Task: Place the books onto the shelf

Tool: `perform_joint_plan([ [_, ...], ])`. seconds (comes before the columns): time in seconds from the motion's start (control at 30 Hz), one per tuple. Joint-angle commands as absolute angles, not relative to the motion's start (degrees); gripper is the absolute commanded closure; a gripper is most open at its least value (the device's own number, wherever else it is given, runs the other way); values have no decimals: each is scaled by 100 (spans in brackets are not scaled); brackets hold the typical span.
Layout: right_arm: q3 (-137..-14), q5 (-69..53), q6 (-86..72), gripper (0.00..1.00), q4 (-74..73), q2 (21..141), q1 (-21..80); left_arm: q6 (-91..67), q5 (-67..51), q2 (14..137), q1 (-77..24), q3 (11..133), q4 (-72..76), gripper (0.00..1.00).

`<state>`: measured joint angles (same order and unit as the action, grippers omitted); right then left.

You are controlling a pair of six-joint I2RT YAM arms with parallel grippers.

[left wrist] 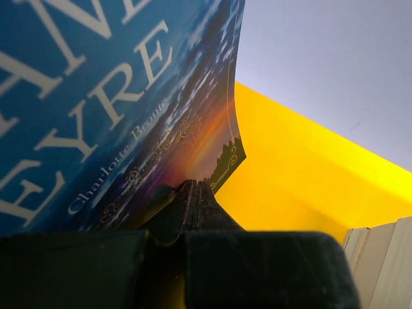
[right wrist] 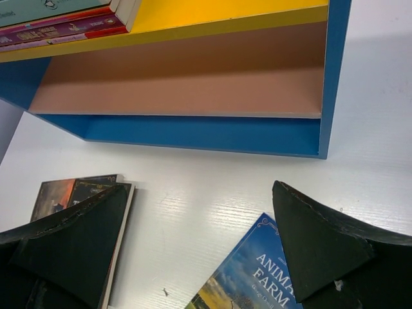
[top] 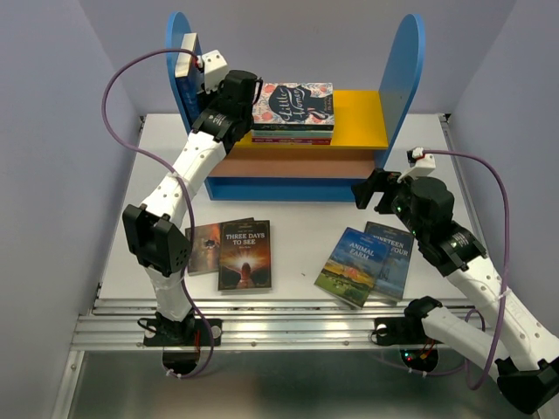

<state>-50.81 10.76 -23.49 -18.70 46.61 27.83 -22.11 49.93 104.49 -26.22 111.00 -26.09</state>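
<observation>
The left claw (top: 194, 87) is closed, its fingers (left wrist: 193, 203) pressed together on the lower edge of the Jane Eyre book (left wrist: 96, 96). It holds this blue paperback upright at the far left corner of the surface (top: 288, 227), above the yellow board (left wrist: 290, 167), with the book's cover bowing slightly. From above, the book stands just beside the blue left side panel (top: 177, 39) of the shelf (top: 402, 61); whether they touch cannot be told.

The right claw (top: 374, 194) hangs with its jaws wide apart and nothing between them. It hovers over the surface just in front of the shelf's right end.

The shelf stands along the far edge of the surface. A stack of flowery books (top: 293, 106) lies flat on the yellow board, near its middle. The salmon board (top: 297, 163) sits below it.

Four paperbacks lie flat near the near edge of the surface. Toward the near left corner lies the Three Days to See book (top: 245, 255). It overlaps a darker brown book (top: 205, 247) on its left. Toward the near right corner lies the Animal Farm book (top: 352, 266), tilted. It overlaps a blue-green book (top: 391, 257) on its right. The two pairs lie well apart.
</observation>
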Motion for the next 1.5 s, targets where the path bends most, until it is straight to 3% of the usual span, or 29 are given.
perform_joint_plan([
  [0.0,-5229,1195,-2241,0,-1775,4632,2795,-2144,5651,10257,-2479,11110,-2268,100],
  [0.33,-5203,1230,-2206,0,-1775,4605,2795,-1732,4818,9801,-2470,10556,-1363,100],
  [0.5,-5212,1213,-2189,0,-1775,4605,2795,-1529,4088,9396,-2479,10222,-914,89],
  [0.77,-5229,1081,-2180,0,-1758,4641,2795,-1293,3393,9053,-2479,10125,-598,86],
  [0.9,-5238,1063,-2189,0,-1758,4641,2795,-1222,3051,8930,-2479,10143,-501,80],
  [1.17,-5274,1090,-2153,0,-1731,4614,2795,-1081,1873,8649,-2479,10353,-404,50],
  [1.2,-5273,1090,-2153,0,-1723,4606,2795,-1064,1655,8561,-2487,10380,-387,38],
  [1.27,-5273,1072,-2153,0,-1723,4614,2795,-1063,1408,8412,-2479,10397,-317,24],
  [1.3,-5265,1081,-2153,0,-1723,4614,2795,-1063,1284,8350,-2487,10389,-282,10],
  [1.33,-5265,1081,-2145,0,-1723,4614,2795,-1072,1031,8289,-2479,10371,-246,6],
  [1.47,-5247,1116,-2153,0,-1723,4588,2795,-1125,292,8007,-2487,10292,-88,1],
])
